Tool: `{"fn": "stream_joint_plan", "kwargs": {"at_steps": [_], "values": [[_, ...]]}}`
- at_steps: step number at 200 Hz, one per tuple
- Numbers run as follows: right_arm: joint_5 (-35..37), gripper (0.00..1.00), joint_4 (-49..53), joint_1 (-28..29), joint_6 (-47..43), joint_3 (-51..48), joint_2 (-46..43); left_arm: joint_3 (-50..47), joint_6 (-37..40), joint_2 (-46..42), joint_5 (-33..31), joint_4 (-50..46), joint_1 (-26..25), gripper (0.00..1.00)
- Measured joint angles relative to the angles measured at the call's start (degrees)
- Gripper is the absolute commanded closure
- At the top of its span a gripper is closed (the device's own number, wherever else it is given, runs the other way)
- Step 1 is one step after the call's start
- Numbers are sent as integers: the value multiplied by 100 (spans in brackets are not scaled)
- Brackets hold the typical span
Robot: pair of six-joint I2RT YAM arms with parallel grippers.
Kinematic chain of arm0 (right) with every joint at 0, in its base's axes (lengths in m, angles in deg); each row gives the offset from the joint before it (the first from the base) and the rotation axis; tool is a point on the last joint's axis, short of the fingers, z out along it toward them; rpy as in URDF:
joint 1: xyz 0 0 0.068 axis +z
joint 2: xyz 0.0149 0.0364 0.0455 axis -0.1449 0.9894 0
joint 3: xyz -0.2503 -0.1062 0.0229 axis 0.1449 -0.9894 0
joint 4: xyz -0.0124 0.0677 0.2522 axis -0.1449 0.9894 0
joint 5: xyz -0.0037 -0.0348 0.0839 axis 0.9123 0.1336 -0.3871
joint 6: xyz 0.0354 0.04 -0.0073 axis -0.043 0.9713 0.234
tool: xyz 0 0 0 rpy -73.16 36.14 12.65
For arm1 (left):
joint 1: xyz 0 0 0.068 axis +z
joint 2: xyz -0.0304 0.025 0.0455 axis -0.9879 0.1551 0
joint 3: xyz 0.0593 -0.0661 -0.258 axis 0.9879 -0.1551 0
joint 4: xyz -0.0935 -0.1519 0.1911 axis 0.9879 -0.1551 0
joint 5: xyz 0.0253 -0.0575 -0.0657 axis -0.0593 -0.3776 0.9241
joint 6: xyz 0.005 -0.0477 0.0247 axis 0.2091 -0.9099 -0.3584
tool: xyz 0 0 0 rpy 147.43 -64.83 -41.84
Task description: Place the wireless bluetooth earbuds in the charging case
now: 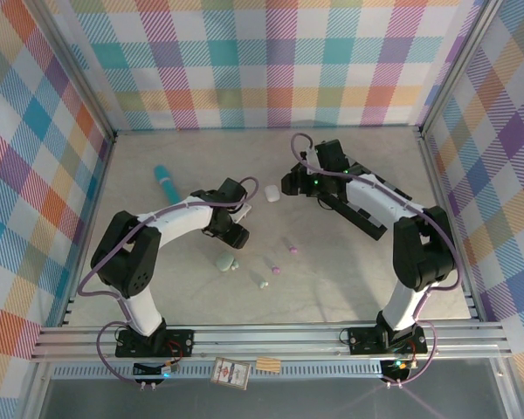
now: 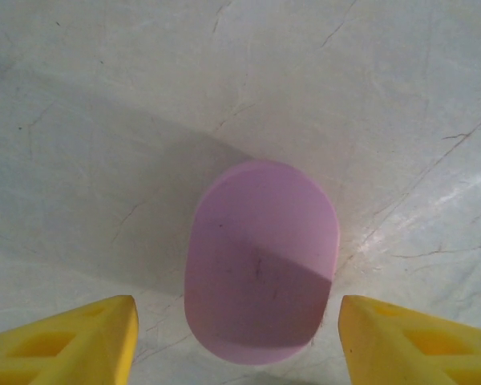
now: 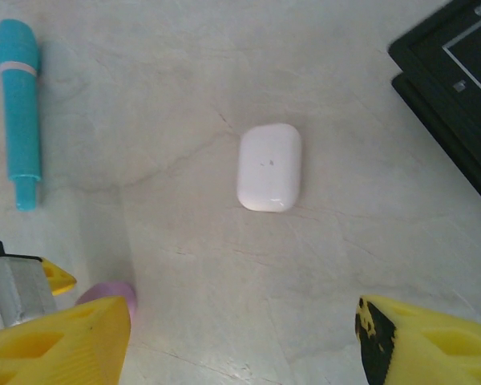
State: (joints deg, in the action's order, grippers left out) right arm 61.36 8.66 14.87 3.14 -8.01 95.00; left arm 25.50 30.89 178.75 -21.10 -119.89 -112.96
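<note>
Seen from above, tiny bean-shaped earbuds [image 1: 276, 270], some lilac and some paler, lie loose on the pale counter [image 1: 349, 279] between the two arms. A smooth green case [image 1: 224, 261] sits just to their left. In that view the head of the left arm covers what lies under it.

The left wrist camera shows it: a lilac case [image 2: 260, 265], matte and rounded like a pebble, lying on a marbled surface with fine cracks. The left fingers [image 2: 64, 341] are yellow plastic wedges. They stand open on either side of this case, with a strip of counter showing between each tip and it.

The right wrist camera adds a glossy white case [image 3: 269, 167], a rounded rectangle lying flat ahead of the right fingers [image 3: 56, 341]. These are spread wide with nothing between them. This view also catches a teal marker [image 3: 20, 112] with a pale band, a black object [image 3: 457, 88] with hard square edges, and a sliver of the lilac case beside a yellow tip of the other arm.
</note>
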Motion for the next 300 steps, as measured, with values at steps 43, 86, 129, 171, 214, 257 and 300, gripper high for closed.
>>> {"fn": "stream_joint_plan", "kwargs": {"at_steps": [43, 86, 129, 171, 214, 257, 300], "values": [[17, 26, -2, -17, 2, -33, -42, 4, 20, 155, 0, 4, -17, 57], [48, 24, -96, -39, 35, -107, -243, 35, 7, 168, 24, 26, -42, 62], [-28, 20, -472, -184, 319, -817, -1014, -304, 107, -302, 227, 514, -68, 62], [-573, 18, -509, -463, 782, -1150, -1794, -1045, 442, -1478, 953, 1845, -74, 71], [-2094, 18, -140, -487, 960, -1088, -1825, -1847, 820, -2107, 1681, 3482, -107, 71], [-3169, 18, -17, -302, 1095, -1088, -1674, -1930, 1045, -2135, 2190, 4297, -111, 70], [-3469, 26, -20, 79, 1246, -1060, -1322, -1930, 1106, -2159, 2435, 4557, -170, 71]]}}
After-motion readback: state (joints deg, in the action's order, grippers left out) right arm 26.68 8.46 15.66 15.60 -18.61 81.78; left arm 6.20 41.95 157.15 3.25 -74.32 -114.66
